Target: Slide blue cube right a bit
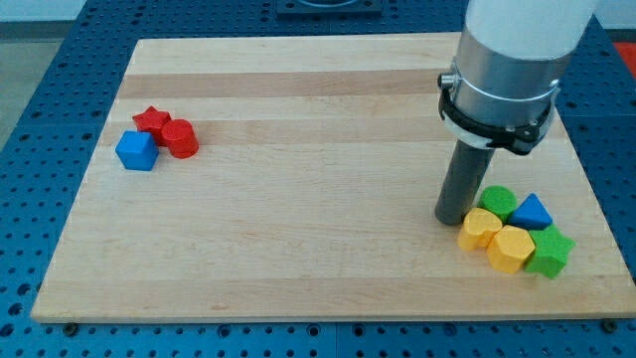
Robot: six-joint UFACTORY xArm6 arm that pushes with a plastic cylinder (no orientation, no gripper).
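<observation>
Camera view: blue cube (pixel 137 151) sits near the table's (pixel 298 249) left edge, touching a red star (pixel 151 119) and red cylinder (pixel 181 138). My tip (pixel 452 219), a bare rod with no fingers to clench, rests far to the view's right beside the green and yellow blocks; the cube lies leftward.

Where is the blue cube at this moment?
The blue cube sits near the board's left edge in the view, touching the red star and red cylinder, far from my tip.

My tip (pixel 452 219) sits seemingly just beside the yellow block (pixel 479 229), well apart from the blue cube (pixel 136 151).
</observation>
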